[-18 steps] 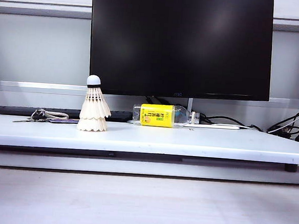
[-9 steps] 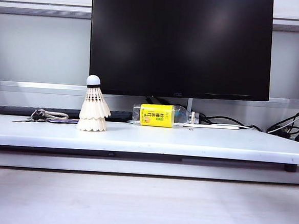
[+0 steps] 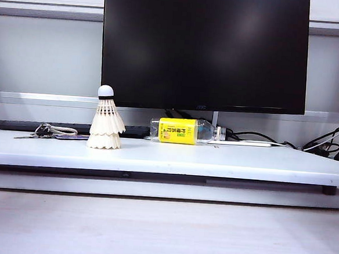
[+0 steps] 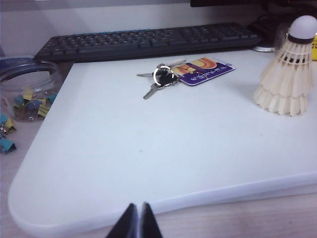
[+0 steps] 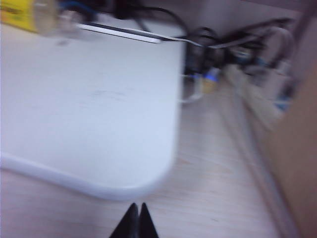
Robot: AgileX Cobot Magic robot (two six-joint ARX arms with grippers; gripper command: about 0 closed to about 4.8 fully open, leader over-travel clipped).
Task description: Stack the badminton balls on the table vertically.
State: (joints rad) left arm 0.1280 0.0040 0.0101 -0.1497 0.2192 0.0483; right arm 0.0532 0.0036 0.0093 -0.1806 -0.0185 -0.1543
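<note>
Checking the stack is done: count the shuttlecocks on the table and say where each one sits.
2. One shuttlecock stands on the white table, left of the yellow-labelled bottle; the other is nested upright on top of it, cork tip up. No others visible.

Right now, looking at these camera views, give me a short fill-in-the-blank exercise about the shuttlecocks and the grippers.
1. The two shuttlecocks stand nested one on the other, cork tip pointing ____.
2. On the table, the bottle with the yellow label lies on its ____.
3. The left gripper and the right gripper, both back off the table's front edge, have their jaws ____.
4. The keys lie between the shuttlecocks and a jar of ____ clips.

Missing words: up; side; shut; binder
</note>
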